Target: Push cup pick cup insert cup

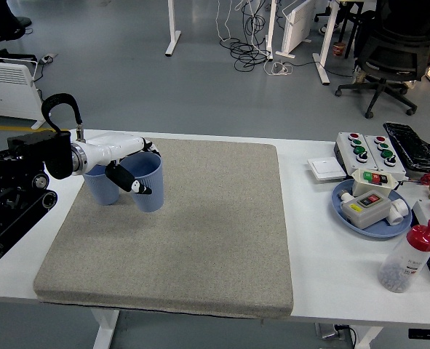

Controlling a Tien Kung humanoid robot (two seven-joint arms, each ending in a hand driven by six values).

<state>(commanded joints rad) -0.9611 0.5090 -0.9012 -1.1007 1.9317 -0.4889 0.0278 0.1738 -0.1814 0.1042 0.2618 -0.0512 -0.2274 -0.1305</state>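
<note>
Two blue cups: left hand [124, 169] fingers clamp the near cup [145, 183], second cup [102, 186] just behind them. Risk: rim clips on insertion, toppling it.

Office bkgd, grey floor [127, 80]

White table [324, 247] w/ grey mat [200, 233]; black office chair [396, 43] top right; white heater [7, 83] at left; cables [247, 47] on floor; white desk legs [172, 29] behind.

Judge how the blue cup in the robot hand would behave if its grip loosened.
The blue cup looks thin-walled and seems empty, so probably light. It is tall and tapers to a narrow base, so it might tip on the grey mat. The left robot hand clasps its sides, which may flex.
</note>
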